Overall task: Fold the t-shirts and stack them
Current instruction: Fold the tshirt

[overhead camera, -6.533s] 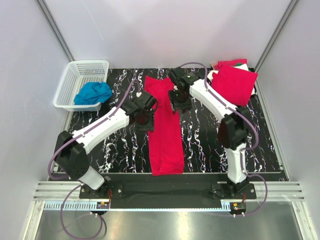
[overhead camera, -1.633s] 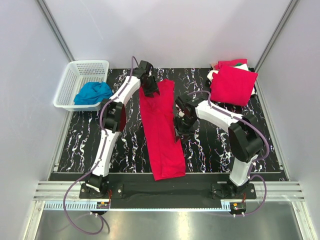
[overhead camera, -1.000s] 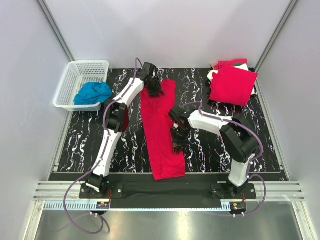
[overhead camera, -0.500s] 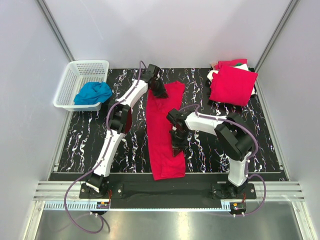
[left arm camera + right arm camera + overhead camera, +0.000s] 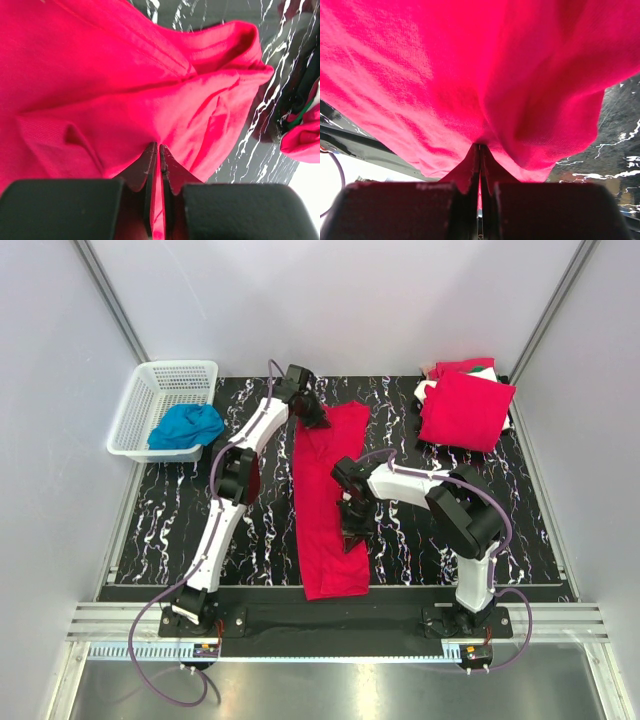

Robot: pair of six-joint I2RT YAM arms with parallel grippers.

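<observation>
both wrist views show jaws pinching the red t-shirt (image 5: 320, 540); overhead hides those grips.

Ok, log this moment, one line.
left gripper: shut on red t-shirt, far end | right gripper: shut on its right edge

Basket (image 5: 130, 418) fills far-left corner, folded stack (image 5: 465, 408) far-right

Left arm was stretched toward the tabletop's (image 5: 170, 530) far edge, left gripper (image 5: 312, 415) pinched onto the red t-shirt (image 5: 325, 510). Right arm was bent sharply leftward, right gripper (image 5: 352, 532) pointing down, jaws likewise clamped on it.
</observation>
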